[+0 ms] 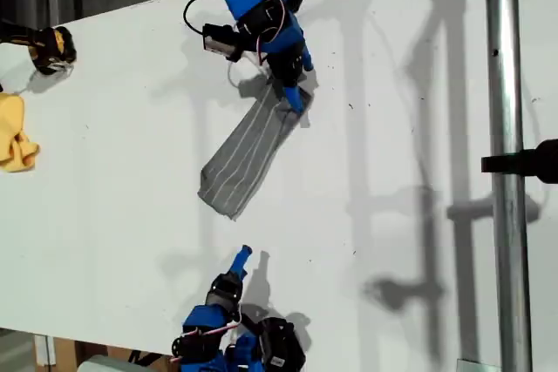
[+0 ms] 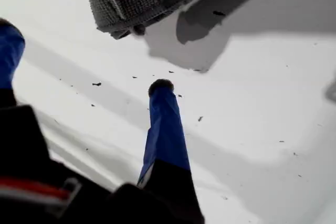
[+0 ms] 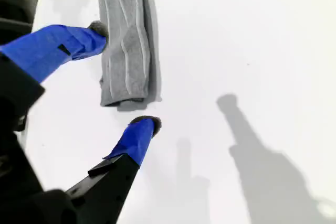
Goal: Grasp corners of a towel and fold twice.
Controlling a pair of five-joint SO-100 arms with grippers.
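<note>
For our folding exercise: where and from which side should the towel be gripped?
Pinch the towel at a short-end corner, approaching along the strip from beyond that end; it lies flat as a narrow band, and my second gripper, open, faces it.

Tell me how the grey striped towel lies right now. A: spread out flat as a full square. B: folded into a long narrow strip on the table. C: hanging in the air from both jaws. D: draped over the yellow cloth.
B: the towel lies as a narrow strip slanting across the white table, well apart from the yellow cloth.
</note>
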